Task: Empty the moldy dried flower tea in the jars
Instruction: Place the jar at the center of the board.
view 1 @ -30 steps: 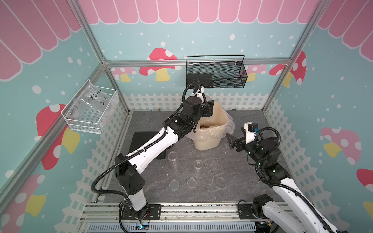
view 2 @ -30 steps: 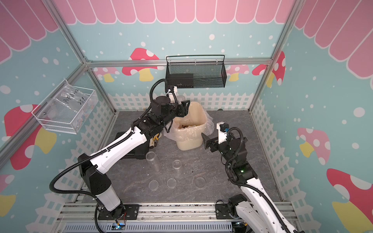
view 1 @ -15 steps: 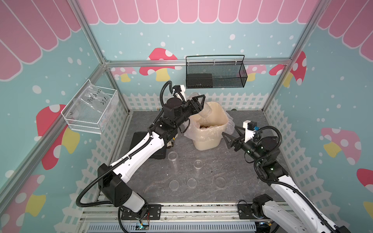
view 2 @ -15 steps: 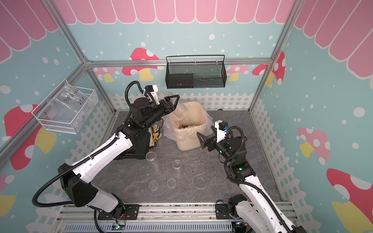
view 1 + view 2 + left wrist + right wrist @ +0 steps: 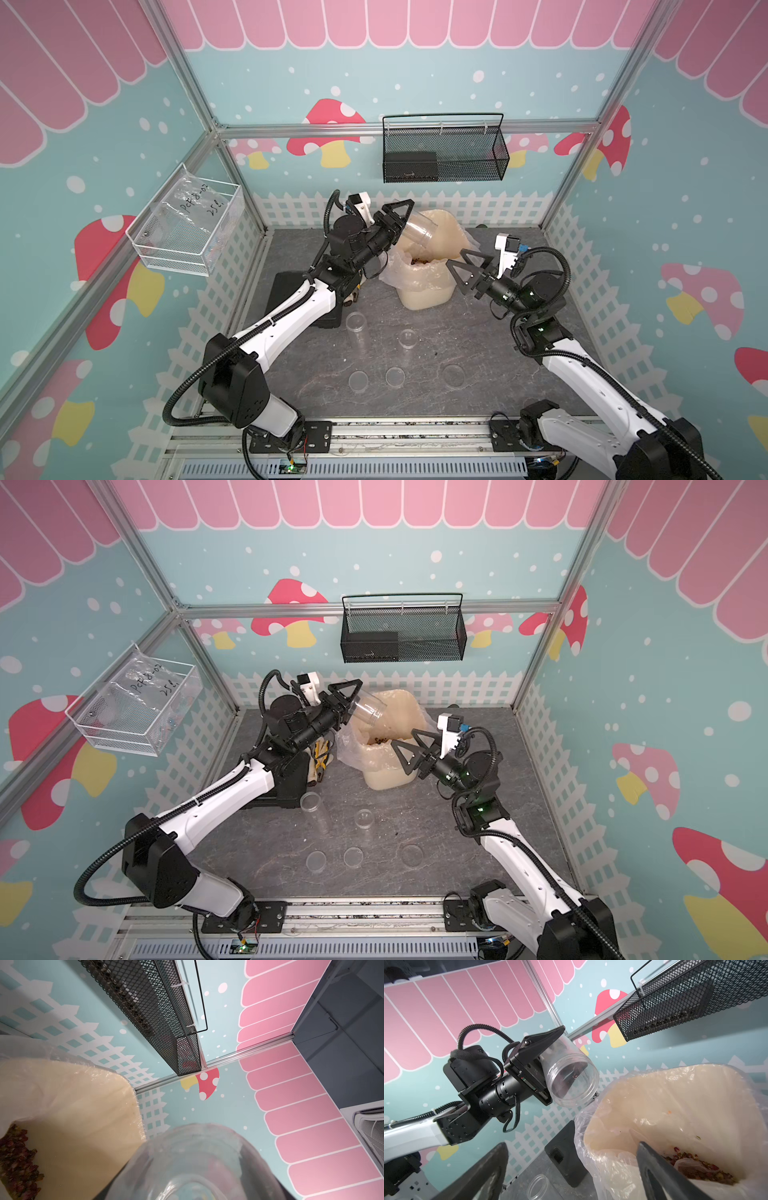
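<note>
Three jars, all lidless. My left gripper (image 5: 400, 221) is clamped on the base end of the held jar (image 5: 419, 235), up in the air. The jar is tilted, mouth angled down toward the cream bin (image 5: 428, 296), above its rim on my left side. In the right wrist view the held jar (image 5: 571, 1082) looks see-through; I can't tell if any crumbs are stuck inside.

The dried flower tea (image 5: 695, 1167) sits as a reddish-brown heap at the bottom of the bin, inside the clear bag liner (image 5: 583, 1147). It also shows in both top views (image 5: 422, 261) (image 5: 379, 741).

My right gripper (image 5: 454, 257) has its jaws spread wide with nothing between them. It hovers just beside the bin's rim on my right side, tips pointing at the bin.

On the table (image 5: 478, 332), the tall jar (image 5: 356, 328) and the short jar (image 5: 407, 338) stand upright near each other in front of the bin, both looking clear. The three lids (image 5: 395, 377) lie flat in a row closer to my bases, apart from the jars.
</note>
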### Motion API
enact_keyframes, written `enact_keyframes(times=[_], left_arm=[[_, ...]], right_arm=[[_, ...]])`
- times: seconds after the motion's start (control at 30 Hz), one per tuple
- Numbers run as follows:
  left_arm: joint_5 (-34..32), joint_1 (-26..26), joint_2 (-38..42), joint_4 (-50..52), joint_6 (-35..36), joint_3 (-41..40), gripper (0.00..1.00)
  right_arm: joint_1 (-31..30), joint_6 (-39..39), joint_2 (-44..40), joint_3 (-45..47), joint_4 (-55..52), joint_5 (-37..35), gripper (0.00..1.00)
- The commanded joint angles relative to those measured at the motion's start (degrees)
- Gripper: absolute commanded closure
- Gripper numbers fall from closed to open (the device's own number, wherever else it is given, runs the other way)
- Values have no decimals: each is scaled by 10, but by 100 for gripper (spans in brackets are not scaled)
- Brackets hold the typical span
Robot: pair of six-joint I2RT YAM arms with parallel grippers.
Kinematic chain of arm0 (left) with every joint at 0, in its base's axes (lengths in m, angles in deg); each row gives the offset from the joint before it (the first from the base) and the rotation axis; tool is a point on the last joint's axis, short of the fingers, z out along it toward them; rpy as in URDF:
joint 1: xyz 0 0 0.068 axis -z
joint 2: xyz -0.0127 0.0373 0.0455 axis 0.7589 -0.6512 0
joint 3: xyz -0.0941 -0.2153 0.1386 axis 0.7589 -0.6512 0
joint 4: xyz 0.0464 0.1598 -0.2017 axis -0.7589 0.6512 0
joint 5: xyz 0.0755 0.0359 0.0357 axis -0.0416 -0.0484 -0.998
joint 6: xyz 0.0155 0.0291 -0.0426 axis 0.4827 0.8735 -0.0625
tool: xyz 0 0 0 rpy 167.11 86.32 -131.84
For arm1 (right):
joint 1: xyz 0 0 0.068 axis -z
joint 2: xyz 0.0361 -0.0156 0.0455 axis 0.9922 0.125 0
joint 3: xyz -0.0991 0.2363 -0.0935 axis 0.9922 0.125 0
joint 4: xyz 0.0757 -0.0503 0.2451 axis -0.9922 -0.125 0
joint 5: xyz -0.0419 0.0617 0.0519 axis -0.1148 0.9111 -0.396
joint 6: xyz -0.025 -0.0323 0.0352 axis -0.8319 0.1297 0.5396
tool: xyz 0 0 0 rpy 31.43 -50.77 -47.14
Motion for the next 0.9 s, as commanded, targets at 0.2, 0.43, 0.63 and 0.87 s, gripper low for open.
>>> enact_keyframes(times=[0.2, 0.43, 0.63, 0.87], left_arm=[[12, -3, 13, -33, -25, -3, 100], [14, -3, 14, -31, -23, -4, 100], [15, -3, 16, -30, -22, -3, 100], [18, -3, 16, -31, -26, -3, 100]], right_arm=[[2, 160, 83, -49, 151, 17, 2], [0, 239, 153, -77, 234, 27, 2], [-10, 261, 189, -104, 261, 38, 2], [-21, 263, 217, -131, 259, 35, 2]])
